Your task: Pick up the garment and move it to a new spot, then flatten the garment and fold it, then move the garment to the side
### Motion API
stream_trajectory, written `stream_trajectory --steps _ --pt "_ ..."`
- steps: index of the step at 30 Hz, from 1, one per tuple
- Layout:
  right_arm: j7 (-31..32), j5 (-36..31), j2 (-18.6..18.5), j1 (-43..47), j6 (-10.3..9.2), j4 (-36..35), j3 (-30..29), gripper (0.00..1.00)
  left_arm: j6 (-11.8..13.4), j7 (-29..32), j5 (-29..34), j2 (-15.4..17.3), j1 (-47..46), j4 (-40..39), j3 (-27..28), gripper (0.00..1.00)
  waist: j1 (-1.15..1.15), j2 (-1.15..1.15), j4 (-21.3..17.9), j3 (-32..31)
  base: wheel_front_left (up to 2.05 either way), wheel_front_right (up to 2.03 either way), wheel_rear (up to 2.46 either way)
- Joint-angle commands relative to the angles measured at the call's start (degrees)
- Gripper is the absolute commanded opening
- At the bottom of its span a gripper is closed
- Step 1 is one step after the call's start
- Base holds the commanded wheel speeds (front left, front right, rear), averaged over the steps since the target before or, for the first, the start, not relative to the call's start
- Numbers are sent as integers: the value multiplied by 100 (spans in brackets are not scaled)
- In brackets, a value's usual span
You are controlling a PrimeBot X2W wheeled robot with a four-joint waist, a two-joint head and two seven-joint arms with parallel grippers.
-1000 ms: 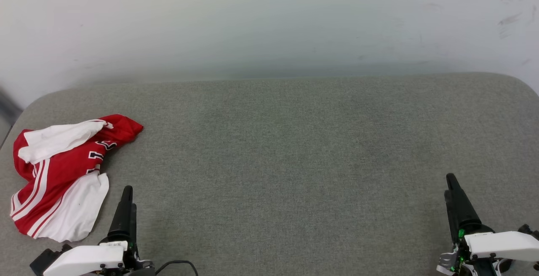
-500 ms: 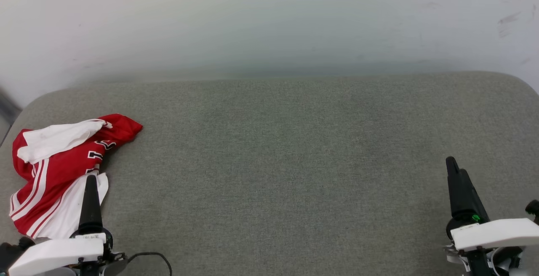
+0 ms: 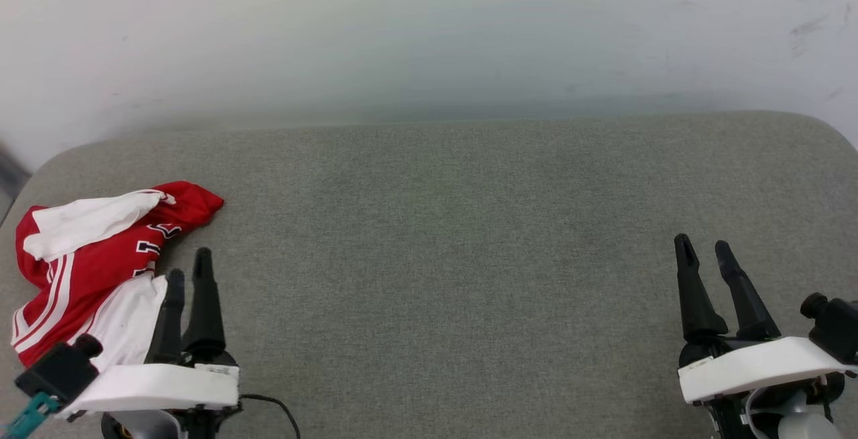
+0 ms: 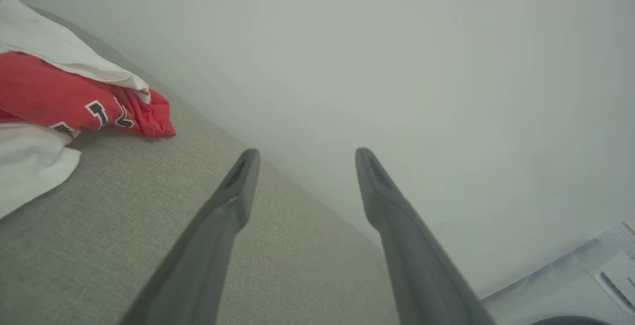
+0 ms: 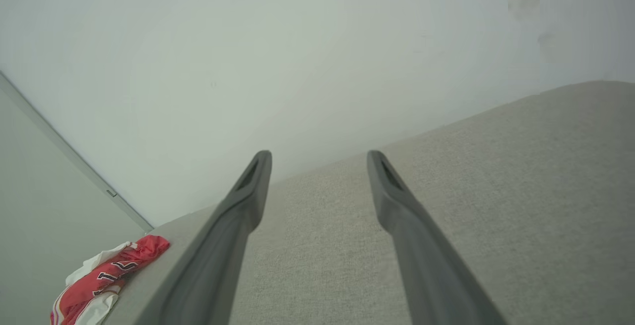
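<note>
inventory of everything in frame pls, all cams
garment: 1, red with white sleeves and stripes, crumpled at the padded surface's left end
padded surface: 1, grey-green fabric, spans the head view
wall: 1, off-white, behind the surface
cable: 1, black, bottom left of the head view
left gripper: 1, dark fingers, open, empty, beside the garment
right gripper: 1, dark fingers, open, empty, over the surface's right end

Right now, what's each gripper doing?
Left gripper: open, empty, beside the garment.
Right gripper: open, empty.
</note>
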Motion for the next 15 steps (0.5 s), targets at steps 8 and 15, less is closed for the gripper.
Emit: stream_trajectory --steps 8,15 --pt "-179 -876 -3 -13 1 -185 -69 100 338 -168 1380 15 85 -296 -617 100 0 0 -34 3 0 0 0" --pt "-292 -1507 -2 41 0 -196 -56 100 722 -277 2162 231 114 -235 -1178 100 0 0 -55 8 0 0 0"
